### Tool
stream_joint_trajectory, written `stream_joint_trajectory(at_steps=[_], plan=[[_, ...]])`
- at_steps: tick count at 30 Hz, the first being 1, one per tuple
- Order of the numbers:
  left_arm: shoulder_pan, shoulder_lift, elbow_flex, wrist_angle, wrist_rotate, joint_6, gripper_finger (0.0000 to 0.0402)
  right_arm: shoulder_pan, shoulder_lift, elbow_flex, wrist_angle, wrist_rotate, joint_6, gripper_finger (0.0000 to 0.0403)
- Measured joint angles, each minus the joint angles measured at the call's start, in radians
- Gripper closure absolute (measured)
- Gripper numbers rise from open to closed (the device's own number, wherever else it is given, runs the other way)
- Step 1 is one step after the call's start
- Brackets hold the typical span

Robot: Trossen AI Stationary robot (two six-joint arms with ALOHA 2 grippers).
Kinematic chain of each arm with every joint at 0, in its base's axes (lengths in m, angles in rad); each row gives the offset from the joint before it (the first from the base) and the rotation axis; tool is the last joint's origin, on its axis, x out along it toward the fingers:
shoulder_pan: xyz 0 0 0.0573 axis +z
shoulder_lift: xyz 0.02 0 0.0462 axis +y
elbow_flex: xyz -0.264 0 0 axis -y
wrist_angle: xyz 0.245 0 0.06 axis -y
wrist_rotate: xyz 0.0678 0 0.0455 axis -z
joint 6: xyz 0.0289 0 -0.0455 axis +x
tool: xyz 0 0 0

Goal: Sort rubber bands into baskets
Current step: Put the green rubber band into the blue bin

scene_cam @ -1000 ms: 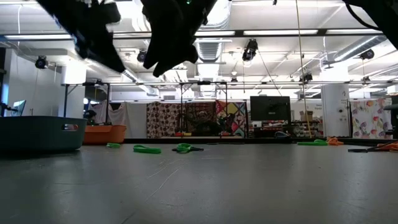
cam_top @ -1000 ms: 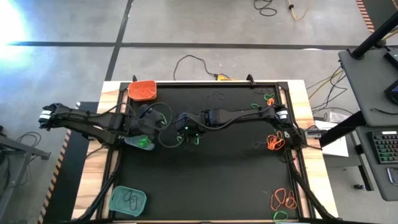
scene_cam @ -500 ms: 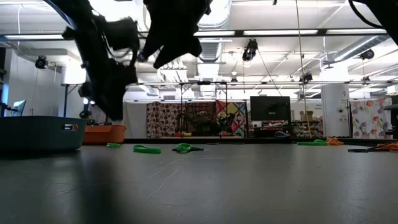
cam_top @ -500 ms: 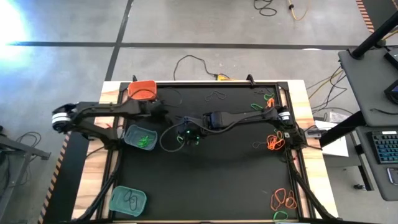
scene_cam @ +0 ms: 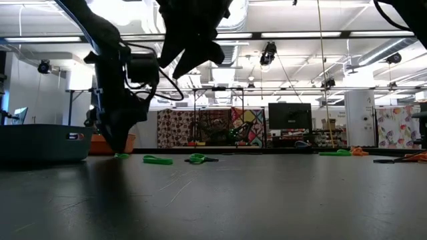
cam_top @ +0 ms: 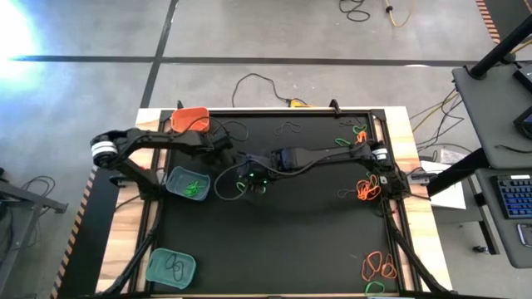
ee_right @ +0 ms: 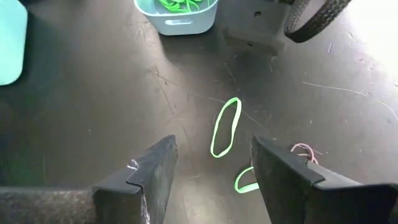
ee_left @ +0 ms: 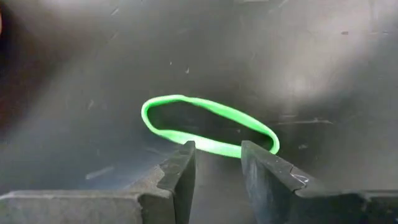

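A bright green rubber band (ee_left: pixel 237 116) lies flat on the black table. My left gripper (ee_left: pixel 217 150) points down just over its near edge, open, that strand running across from one fingertip to the other. In the low view the left gripper (scene_cam: pixel 121 148) hangs just above the table, by a green band (scene_cam: pixel 121 156); I cannot tell whether it touches. My right gripper (ee_right: pixel 214 149) waits open, high over mid-table (cam_top: pixel 248 178), above two more green bands (ee_right: pixel 225 127). A teal basket (cam_top: pixel 187 183) holds green bands, another teal basket (cam_top: pixel 170 267) holds black ones, and the orange basket (cam_top: pixel 189 120) stands at the far left.
Orange bands (cam_top: pixel 366 190) lie in clusters at the right edge and the near right corner (cam_top: pixel 379 266). Green and black bands (cam_top: pixel 356 129) lie at the far right. A black cable (cam_top: pixel 218 184) loops below the arms. Two more green bands (scene_cam: pixel 157 160) lie mid-table.
My left gripper has swung from above the teal basket with green bands toward the table's right and far edge. It has come down steeply, tipping to point downward, until its fingertips are just above the green band on the table. The right arm has kept its place.
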Motion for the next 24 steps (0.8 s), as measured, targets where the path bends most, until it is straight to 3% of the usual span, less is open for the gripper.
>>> stream_joint_trajectory(at_steps=[4, 24], plan=[[0.009, 0.012, 0.000, 0.020, 0.093, 0.029, 0.0288, -0.009, 0.000, 0.000, -0.001, 0.000, 0.007, 0.0204], [0.002, 0.026, 0.001, 0.036, 0.227, -0.014, 0.0287, -0.044, 0.000, 0.000, 0.000, 0.000, 0.007, 0.0204]])
